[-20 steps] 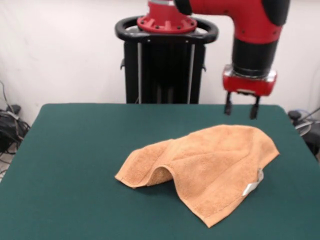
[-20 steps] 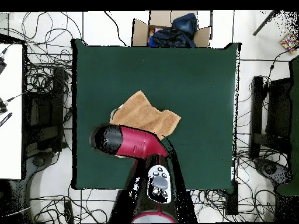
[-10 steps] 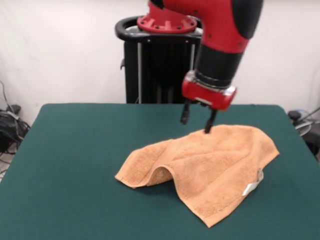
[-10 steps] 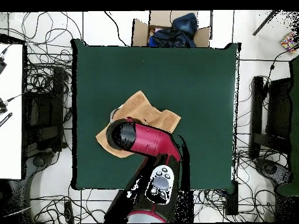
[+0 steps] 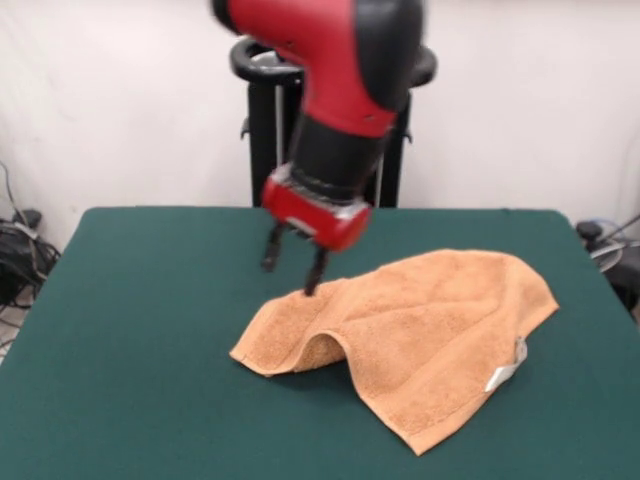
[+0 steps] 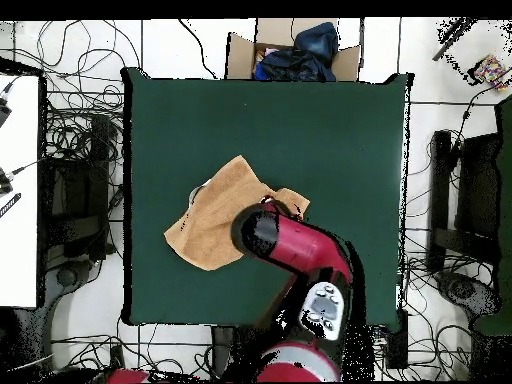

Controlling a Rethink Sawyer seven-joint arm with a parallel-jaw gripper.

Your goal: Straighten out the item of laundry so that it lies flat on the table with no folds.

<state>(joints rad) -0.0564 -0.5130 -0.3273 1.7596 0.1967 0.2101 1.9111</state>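
The orange-tan terry hand towel point(image 5: 420, 335) lies rumpled on the dark green bench point(image 5: 150, 330), right of centre in the front view and reaching close to the bench's right edge. Its left part is doubled over, and along the near-left edge the cloth arches up into a small open tunnel with shadow beneath. A ridge runs up from that arch toward the towel's far edge, and shallower creases cross the right half. A small white tag point(image 5: 505, 370) sticks out at the right near edge. The near corner points toward the camera and lies flat.

The red and black arm comes down tilted over the towel's far-left corner. The gripper point(image 5: 292, 263) has its two dark fingers spread, with a clear gap of green between them; nothing is held. One fingertip hangs just at the towel's far-left edge, the other over bare felt beside it; whether the first touches the cloth cannot be told.

From overhead, the towel point(image 6: 215, 220) sits left of the bench's middle toward the robot's side, with the arm's red link covering part of its lower right edge.
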